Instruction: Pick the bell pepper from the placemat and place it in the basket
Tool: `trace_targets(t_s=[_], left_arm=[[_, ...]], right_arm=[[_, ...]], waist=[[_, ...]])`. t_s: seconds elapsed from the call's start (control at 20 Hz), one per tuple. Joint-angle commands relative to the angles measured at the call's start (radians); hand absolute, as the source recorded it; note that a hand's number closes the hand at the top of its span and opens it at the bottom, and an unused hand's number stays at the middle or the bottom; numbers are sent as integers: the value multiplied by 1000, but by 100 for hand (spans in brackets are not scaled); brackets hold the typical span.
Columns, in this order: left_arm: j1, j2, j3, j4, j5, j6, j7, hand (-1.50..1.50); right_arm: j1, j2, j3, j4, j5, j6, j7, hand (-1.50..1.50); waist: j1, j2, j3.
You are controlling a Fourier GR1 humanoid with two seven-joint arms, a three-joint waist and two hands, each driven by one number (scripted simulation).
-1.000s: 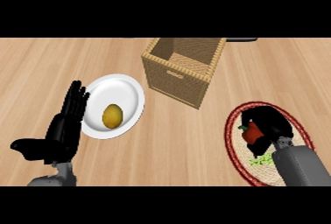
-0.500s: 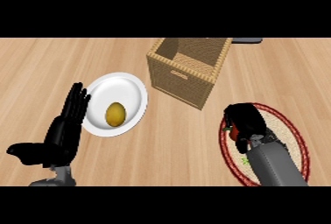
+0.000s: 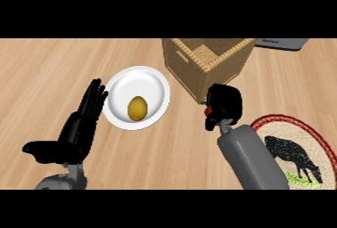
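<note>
We had the bell pepper [image 3: 206, 108] in our right hand [image 3: 223, 104], whose fingers were curled round it so that only a sliver of red and a speck of green showed at the left edge of the hand. The hand hung off the placemat [image 3: 316, 138], over bare worktop [image 3: 46, 67], just in front of the near corner of the basket [image 3: 197, 71].

The step in hand, as we judged it, was the carry up and over. To do it well we needed to lift the hand above the wicker rim before moving it farther away, since the near wall stood directly between the hand and the opening. We reckoned the release should come only once the pepper sat squarely over the hollow, not over the rim, where it could tip back out toward us.

Our left hand [image 3: 79, 124] rested open at the left, fingers straight and pointing away, just beside the white plate [image 3: 150, 82]. On that plate lay a yellowish egg-shaped thing [image 3: 137, 108]. Both were well to the left of the path and needed no avoiding. A dark flat object [image 3: 283, 43] showed at the far right edge, beyond the basket; we could not tell what it was.
</note>
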Motion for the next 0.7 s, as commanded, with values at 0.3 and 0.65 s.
trace_targets(t_s=[0.3, 0.65], left_arm=[[-45, -24, -46, 43, -14, -12, 8, 0], [-85, -37, -41, 70, -28, 8, 12, 0]], right_arm=[[-303, 21, 149, -36, -102, -373, 383, 150], [-504, 21, 257, 0, -131, -498, 603, 150]], waist=[[62, -6, -2], [41, -11, -5]])
